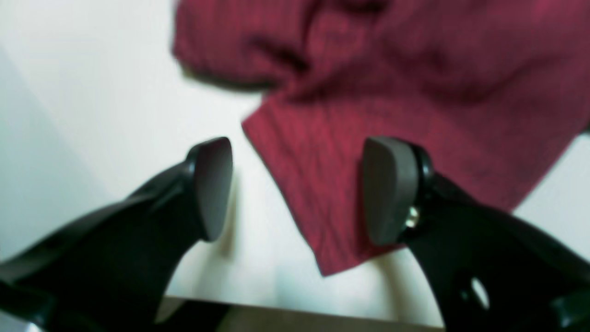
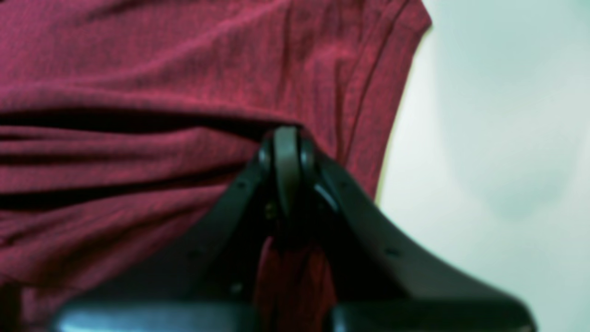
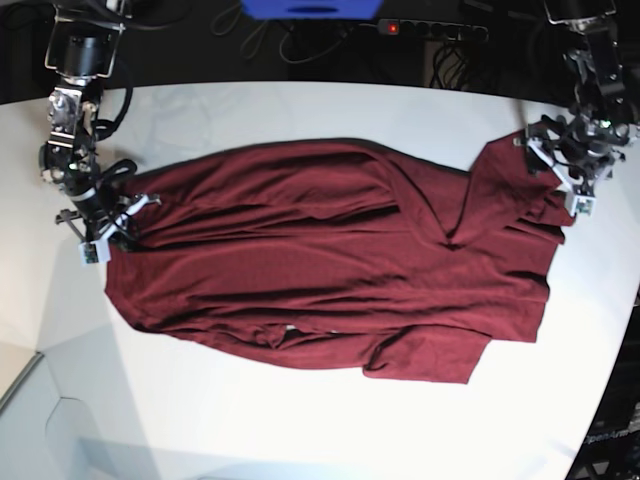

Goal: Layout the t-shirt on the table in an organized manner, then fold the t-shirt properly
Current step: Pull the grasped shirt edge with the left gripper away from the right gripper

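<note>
Maroon t-shirt spread wide across the white counter, one arm at each end

The t-shirt point(image 3: 330, 260) lies wrinkly across the middle of the counter point(image 3: 300, 430), one sleeve folded over toward 2 o'clock. Right gripper point(image 2: 286, 152) sits at the 9 o'clock end, jaws closed on a pinch of the shirt; you only really see that in the right wrist view, where cloth bunches between the fingers. In the base view that hand is too small to read. Left gripper point(image 1: 295, 189) is over at 2 o'clock, jaws wide open with nothing between them, straddling a sleeve edge; the left wrist view is blurry. Behind the counter at 12 o'clock there's a power strip point(image 3: 430, 30), a blue thing point(image 3: 310, 8) cut off by the frame, and dark cable clutter I can't make out.
</note>
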Robot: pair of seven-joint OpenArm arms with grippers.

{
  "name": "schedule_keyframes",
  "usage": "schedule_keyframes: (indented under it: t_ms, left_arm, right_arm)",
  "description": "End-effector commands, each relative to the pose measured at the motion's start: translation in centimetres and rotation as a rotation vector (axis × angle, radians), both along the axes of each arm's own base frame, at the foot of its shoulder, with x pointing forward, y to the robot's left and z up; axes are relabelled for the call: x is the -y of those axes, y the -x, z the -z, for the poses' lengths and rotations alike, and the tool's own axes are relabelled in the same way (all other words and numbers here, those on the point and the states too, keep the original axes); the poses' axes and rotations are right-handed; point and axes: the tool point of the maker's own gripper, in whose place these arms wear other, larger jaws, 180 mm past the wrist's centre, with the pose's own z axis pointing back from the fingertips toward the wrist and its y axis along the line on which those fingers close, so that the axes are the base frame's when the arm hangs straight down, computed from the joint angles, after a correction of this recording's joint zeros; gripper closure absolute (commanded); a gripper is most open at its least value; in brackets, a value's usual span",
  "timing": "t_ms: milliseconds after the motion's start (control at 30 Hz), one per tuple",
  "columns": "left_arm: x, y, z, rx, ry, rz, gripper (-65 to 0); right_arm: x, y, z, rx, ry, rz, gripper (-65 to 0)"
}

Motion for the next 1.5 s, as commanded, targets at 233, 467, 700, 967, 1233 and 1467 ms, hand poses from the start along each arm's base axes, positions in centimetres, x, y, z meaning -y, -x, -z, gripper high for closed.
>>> schedule_keyframes:
  t_ms: [233,467,700,967,1233,1467]
  left_arm:
    - [-0.3,1.0,2.2,-0.038,0.036,-0.037,-40.6]
    - [-1.5,1.1,1.5,-0.035,0.006,-0.035,-13.7]
    - [-5.9,1.0,-0.9,-0.003,-0.066,-0.087,0.0]
    - [-10.3,1.5,-3.5,0.053,-0.115,-0.191,0.0]
    - [-11.6,1.3,-4.6,0.056,-0.152,-0.186,0.0]
    - [-11.2,1.5,-4.0,0.043,-0.143,-0.183,0.0]
  right_arm:
    - [0.8,0.7,0.8,-0.061,0.044,0.003,0.0]
    - [0.8,0.8,0.9,-0.062,0.043,0.003,0.0]
    - [0.9,0.8,0.9,-0.064,0.044,0.004,0.0]
    - [0.9,0.8,1.0,-0.065,0.043,0.004,0.0]
    - [0.9,0.8,1.0,-0.065,0.043,0.004,0.0]
    - [1.1,1.9,1.5,-0.084,0.049,0.002,0.0]
